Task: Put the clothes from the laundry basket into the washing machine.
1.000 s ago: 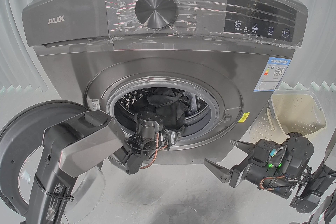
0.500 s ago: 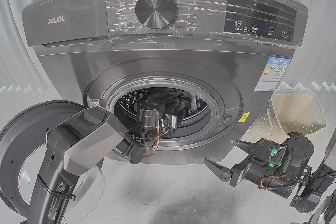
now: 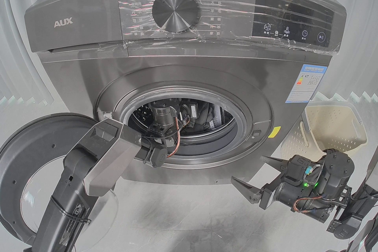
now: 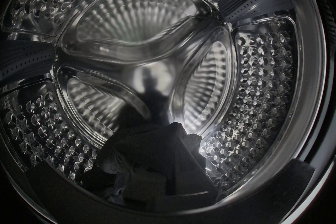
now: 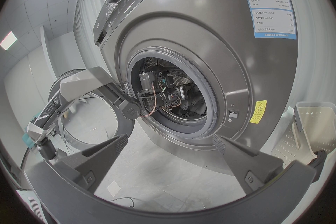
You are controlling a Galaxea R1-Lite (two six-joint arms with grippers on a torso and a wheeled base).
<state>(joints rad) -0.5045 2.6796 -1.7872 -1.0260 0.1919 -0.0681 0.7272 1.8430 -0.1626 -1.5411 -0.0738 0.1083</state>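
Metallic grey washing machine [image 3: 78, 79] with a brushed silver dial [image 3: 175, 10] and a glossy black control panel [image 3: 293, 22] bearing white symbols. Its front carries a blue-and-white label [image 3: 311, 83] and a small yellow sticker [image 3: 274, 132]. The drum [image 4: 266, 70] is shiny silver, embossed all over with dimples. The garment [image 4: 154, 161] inside is black. The laundry basket [image 3: 334, 126] is cream, its walls dotted with small perforations. The right gripper [image 3: 247, 169] is black.
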